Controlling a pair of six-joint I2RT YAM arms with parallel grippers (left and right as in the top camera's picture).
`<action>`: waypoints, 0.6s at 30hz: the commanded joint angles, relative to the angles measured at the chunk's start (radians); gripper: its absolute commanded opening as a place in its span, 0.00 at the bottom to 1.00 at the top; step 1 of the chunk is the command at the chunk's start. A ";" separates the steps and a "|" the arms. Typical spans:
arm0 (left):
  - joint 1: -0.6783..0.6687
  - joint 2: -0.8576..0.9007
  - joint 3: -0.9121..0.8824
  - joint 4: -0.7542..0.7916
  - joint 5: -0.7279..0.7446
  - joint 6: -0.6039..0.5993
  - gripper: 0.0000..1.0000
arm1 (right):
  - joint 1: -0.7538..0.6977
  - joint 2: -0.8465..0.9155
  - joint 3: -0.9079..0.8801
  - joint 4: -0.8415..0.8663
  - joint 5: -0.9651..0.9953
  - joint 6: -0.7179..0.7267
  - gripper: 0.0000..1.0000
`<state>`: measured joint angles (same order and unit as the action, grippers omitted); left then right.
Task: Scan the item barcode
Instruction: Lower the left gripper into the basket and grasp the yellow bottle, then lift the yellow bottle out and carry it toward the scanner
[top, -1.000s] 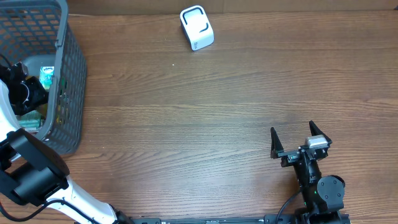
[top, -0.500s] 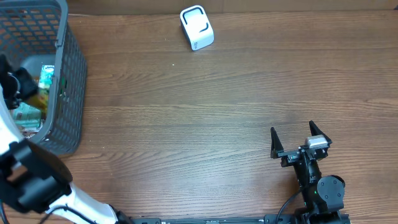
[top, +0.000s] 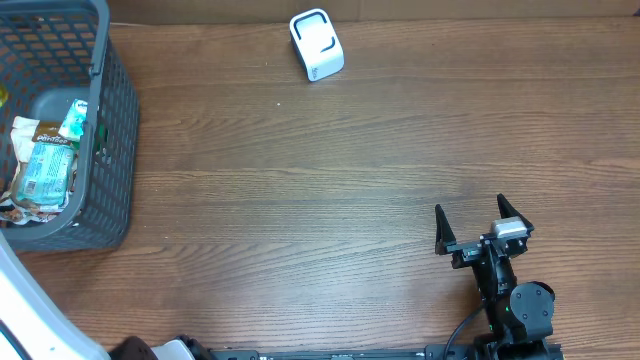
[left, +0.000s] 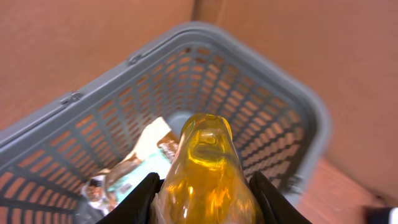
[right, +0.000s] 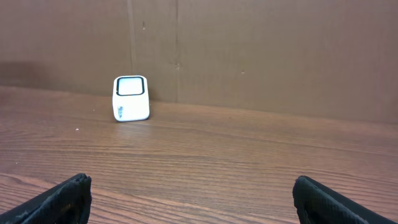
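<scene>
left claw (left: 205, 190): clamped on amber bottle (left: 206, 149), which sits between its fingers | beneath claw: grey basket (left: 261, 93) holding packets (top: 45, 165) | right claw (top: 483, 225): spread wide, holding nothing, low over bench (top: 300, 200) | white scanner (top: 316, 44): well ahead of right claw, slightly left

Wooden table (top: 300, 200), brown cardboard wall (right: 249, 50)

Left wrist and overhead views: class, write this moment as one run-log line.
left gripper: shut on amber translucent bottle | bottle: over grey plastic mesh basket | right gripper: open, empty | white box-shaped scanner: untouched
</scene>
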<state>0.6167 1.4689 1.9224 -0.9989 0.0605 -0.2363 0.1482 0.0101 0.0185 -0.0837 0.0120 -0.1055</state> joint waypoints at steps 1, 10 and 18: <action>-0.045 -0.055 0.022 0.004 0.071 -0.042 0.25 | -0.003 -0.007 -0.011 0.002 0.010 -0.004 1.00; -0.266 -0.104 0.022 -0.027 0.060 -0.041 0.23 | -0.003 -0.007 -0.011 0.002 0.010 -0.004 1.00; -0.485 -0.101 0.021 -0.067 0.059 -0.042 0.24 | -0.003 -0.007 -0.011 0.002 0.010 -0.004 1.00</action>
<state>0.1982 1.4006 1.9224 -1.0657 0.1062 -0.2634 0.1482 0.0101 0.0185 -0.0837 0.0120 -0.1051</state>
